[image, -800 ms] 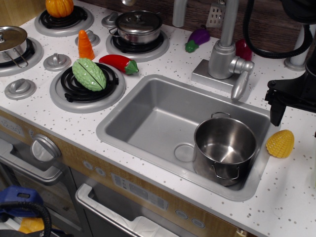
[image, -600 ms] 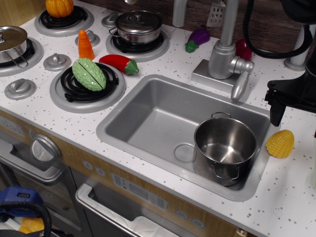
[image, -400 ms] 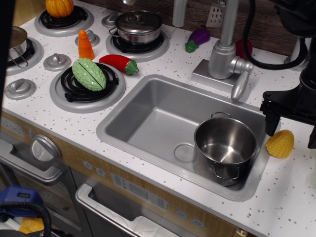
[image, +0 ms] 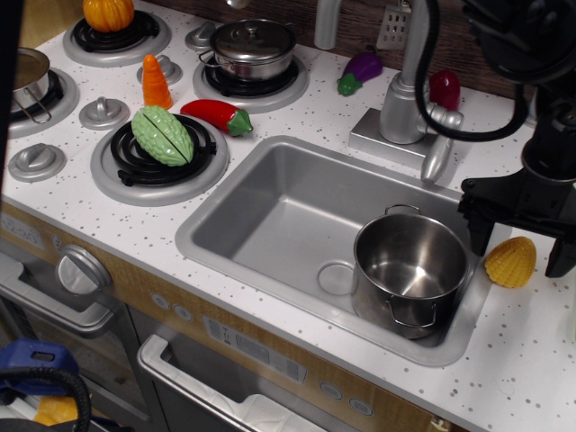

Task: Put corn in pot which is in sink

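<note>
The yellow corn (image: 510,261) lies on the white counter just right of the sink (image: 270,211). The shiny lidless pot (image: 410,272) stands in the sink's front right corner, next to the round drain (image: 336,277). My black gripper (image: 519,249) hangs over the corn, open, with one finger (image: 480,232) left of it and the other (image: 560,255) to its right. The fingers straddle the corn without closing on it. The pot's inside shows nothing in it.
A silver faucet (image: 409,99) stands behind the sink. On the stove at left are a green gourd (image: 163,135), a red pepper (image: 216,116), an orange carrot (image: 156,82), a lidded pot (image: 253,47) and a pumpkin (image: 108,13). A purple eggplant (image: 360,70) lies near the faucet.
My gripper has moved left and down, from above and beside the corn to straddling it. The corn and pot have not moved.
</note>
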